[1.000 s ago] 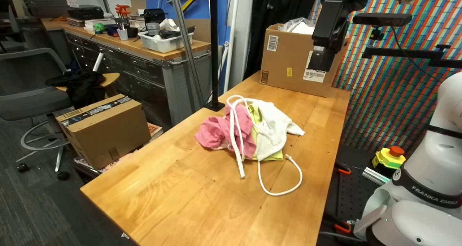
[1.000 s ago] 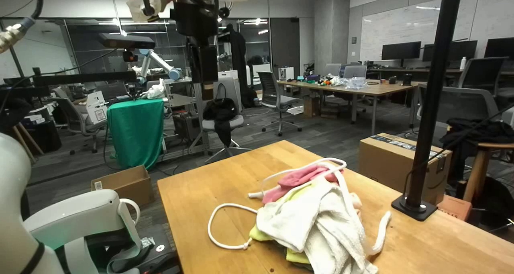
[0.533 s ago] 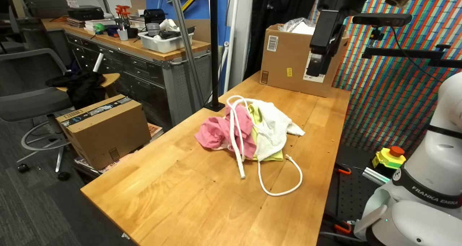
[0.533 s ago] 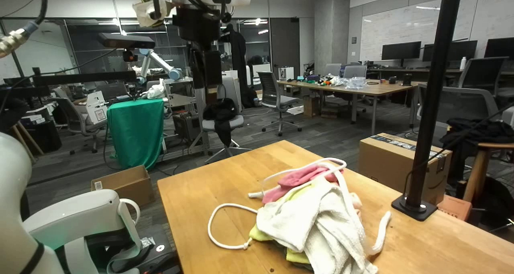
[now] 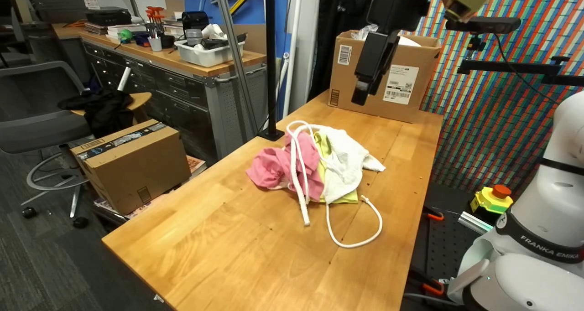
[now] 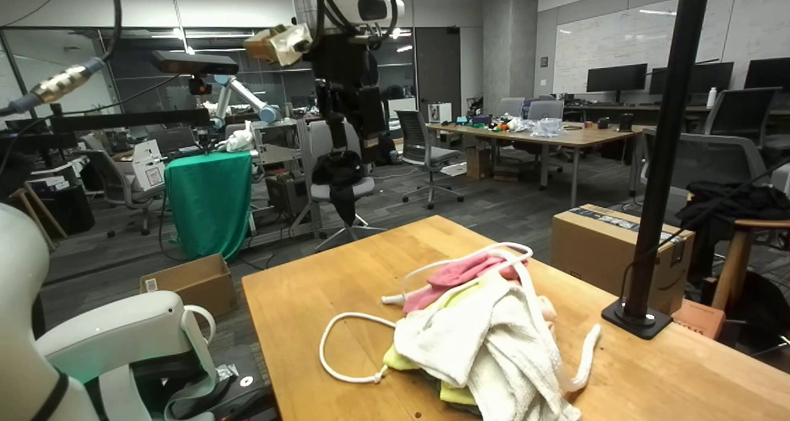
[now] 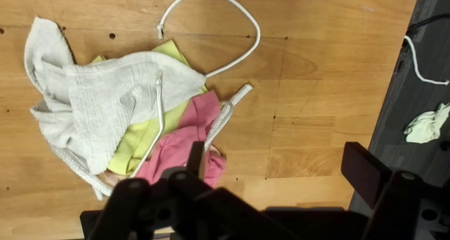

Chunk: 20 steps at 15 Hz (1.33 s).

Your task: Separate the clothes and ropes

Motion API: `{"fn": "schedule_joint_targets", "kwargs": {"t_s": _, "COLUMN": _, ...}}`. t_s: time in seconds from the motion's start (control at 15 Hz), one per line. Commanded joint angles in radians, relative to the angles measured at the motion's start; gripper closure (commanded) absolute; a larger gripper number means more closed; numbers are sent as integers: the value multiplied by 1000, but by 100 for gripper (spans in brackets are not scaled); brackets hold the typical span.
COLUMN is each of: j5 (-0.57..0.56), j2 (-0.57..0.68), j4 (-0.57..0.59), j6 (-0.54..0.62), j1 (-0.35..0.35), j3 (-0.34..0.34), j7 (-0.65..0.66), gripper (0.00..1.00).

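A pile on the wooden table holds a white cloth, a pink cloth and a yellow cloth partly under the white one. A thin white rope comes out from under the white cloth and curves over bare table. A thicker white braided rope lies over the pink cloth. The pile's underside is hidden. My gripper is open and empty, high above the table; it also shows in both exterior views. In the wrist view its left finger overlaps the pink cloth.
A large cardboard box stands at the table's far end. A black post is fixed at the table edge beside the pile. Past the table edge in the wrist view, a short white rope and a pale cloth lie low on a dark surface.
My gripper has moved sideways and slightly lower, to the left in an exterior view, bringing it nearer to above the pile. The clothes and ropes have not moved.
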Motion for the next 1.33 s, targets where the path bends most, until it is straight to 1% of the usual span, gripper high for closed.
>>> {"fn": "schedule_joint_targets", "kwargs": {"t_s": 0.0, "j5": -56, "j2": 90, "j4": 30, "j6": 128, "j1": -10, "j3": 24, "j7": -5, "gripper": 0}}
{"fn": "schedule_joint_targets", "kwargs": {"t_s": 0.4, "j5": -186, "j2": 211, "j4": 25, "j6": 328, "j1": -30, "j3": 36, "j7": 28, "gripper": 0}}
{"fn": "schedule_joint_targets", "kwargs": {"t_s": 0.6, "j5": -235, "j2": 268, "j4": 35, "j6": 377, "j1": -38, "j3": 32, "j7": 42, "gripper": 0}}
{"fn": "schedule_joint_targets", "kwargs": {"t_s": 0.73, "j5": -238, "j2": 298, "j4": 39, "j6": 411, "j1": -39, "j3": 31, "j7": 60, "gripper": 0}}
{"fn": "schedule_joint_targets", "kwargs": {"t_s": 0.87, "j5": -226, "j2": 332, "j4": 55, "j6": 418, "j1": -36, "j3": 36, "j7": 97, "gripper": 0}}
{"fn": "schedule_joint_targets", "kwargs": {"t_s": 1.27, "j5": -241, "j2": 471, "j4": 137, "j6": 490, "j1": -42, "j3": 62, "j7": 261, "gripper": 0}}
